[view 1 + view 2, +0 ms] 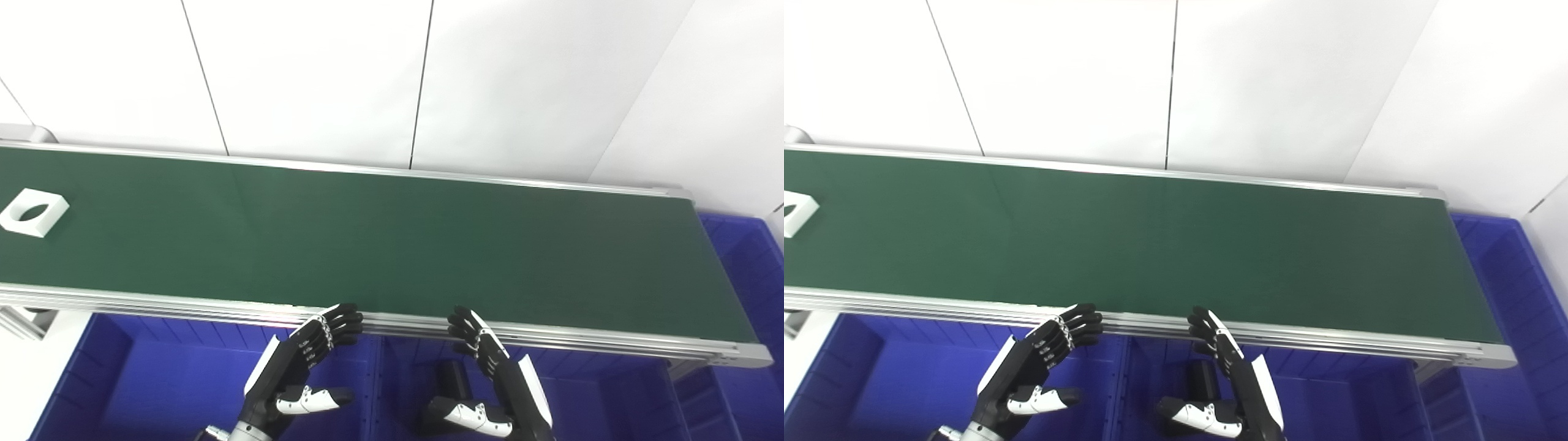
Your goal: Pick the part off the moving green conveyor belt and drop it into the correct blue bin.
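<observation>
A white square part (34,212) with an oval hole lies on the green conveyor belt (392,245) at its far left end. In the right eye view the part (797,212) is cut by the picture's left edge. My left hand (303,366) hovers open below the belt's near rail, fingers pointing up toward it. My right hand (490,373) is open beside it, held the same way. Both hands are far from the part and hold nothing.
Blue bins (171,380) sit under the belt's near edge, divided by a wall (372,392). A dark object (452,380) lies in the middle bin behind my right hand. Another blue bin (747,245) stands past the belt's right end. White wall panels rise behind.
</observation>
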You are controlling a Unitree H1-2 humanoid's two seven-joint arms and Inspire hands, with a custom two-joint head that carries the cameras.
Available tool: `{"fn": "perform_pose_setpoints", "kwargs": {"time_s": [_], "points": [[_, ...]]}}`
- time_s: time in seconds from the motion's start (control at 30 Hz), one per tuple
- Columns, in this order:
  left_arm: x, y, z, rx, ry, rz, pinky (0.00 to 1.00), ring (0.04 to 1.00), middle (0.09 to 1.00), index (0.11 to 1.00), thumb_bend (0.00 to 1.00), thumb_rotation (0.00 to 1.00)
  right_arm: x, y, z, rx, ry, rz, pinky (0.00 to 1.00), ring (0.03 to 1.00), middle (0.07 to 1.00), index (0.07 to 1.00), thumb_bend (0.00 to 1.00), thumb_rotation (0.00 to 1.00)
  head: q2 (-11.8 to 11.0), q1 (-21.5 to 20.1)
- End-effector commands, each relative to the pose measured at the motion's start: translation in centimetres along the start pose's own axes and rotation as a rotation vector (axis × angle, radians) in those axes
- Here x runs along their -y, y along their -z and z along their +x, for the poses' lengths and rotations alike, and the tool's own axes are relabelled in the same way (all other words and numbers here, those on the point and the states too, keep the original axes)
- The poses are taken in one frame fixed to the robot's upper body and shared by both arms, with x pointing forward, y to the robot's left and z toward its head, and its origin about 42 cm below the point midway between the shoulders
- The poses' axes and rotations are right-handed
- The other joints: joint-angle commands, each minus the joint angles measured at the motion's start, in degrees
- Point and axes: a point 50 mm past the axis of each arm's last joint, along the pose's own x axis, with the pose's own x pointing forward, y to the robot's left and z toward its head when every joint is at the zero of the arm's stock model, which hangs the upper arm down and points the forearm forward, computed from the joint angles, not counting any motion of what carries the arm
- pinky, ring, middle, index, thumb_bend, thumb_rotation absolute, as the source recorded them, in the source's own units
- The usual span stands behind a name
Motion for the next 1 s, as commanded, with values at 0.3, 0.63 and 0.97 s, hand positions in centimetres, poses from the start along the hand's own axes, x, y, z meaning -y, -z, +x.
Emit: {"fn": "perform_pose_setpoints", "kwargs": {"time_s": [0.3,0.63,0.97], "points": [[-0.08,-0.81,0.66,0.053,0.01,0.017,0.76,0.784,0.81,0.82,0.9,0.38,0.09,-1.05,0.81,0.062,0.007,0.005,0.78,0.851,0.87,0.901,0.87,0.47,-0.53,0.45],[-0.09,-0.65,0.89,0.046,0.007,0.015,0.76,0.78,0.804,0.818,0.91,0.38,0.07,-0.87,1.01,0.056,0.005,0.008,0.77,0.845,0.863,0.89,0.88,0.47,-1.25,1.05],[-0.24,-0.38,1.11,0.043,0.004,0.017,0.76,0.781,0.805,0.817,0.91,0.37,-0.08,-0.58,1.26,0.053,0.004,0.018,0.78,0.845,0.86,0.882,0.88,0.46,-3.05,3.6]]}}
